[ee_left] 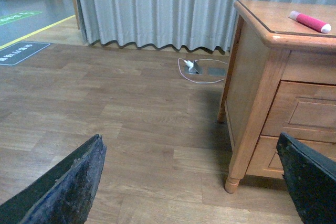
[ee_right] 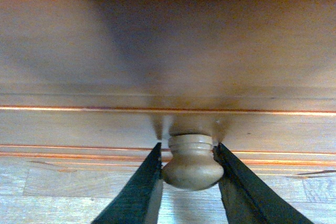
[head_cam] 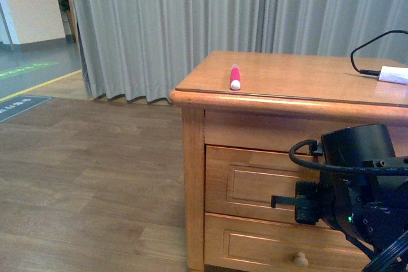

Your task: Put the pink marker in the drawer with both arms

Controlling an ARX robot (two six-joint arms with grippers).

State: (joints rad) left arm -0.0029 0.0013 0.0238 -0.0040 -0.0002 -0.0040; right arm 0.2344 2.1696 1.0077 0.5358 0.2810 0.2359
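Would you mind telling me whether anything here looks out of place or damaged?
Nothing looks damaged or spilled. The one loose thing is a white cable looped on the floor by the curtain, beside the cabinet. The pink marker lies flat on the cabinet top, and the right gripper holds a drawer knob.

Right arm [head_cam: 363, 183] sits low and bulky, wrist reaching forward. The right hand [ee_right: 188, 149] has both dark fingers [ee_right: 139, 192] drawn in on the knob [ee_right: 191, 167], apparently touching each side, though this close view is blurred. The left hand [ee_left: 190, 140] hangs wide open, its fingers [ee_left: 71, 184] spread far apart, angled downward.
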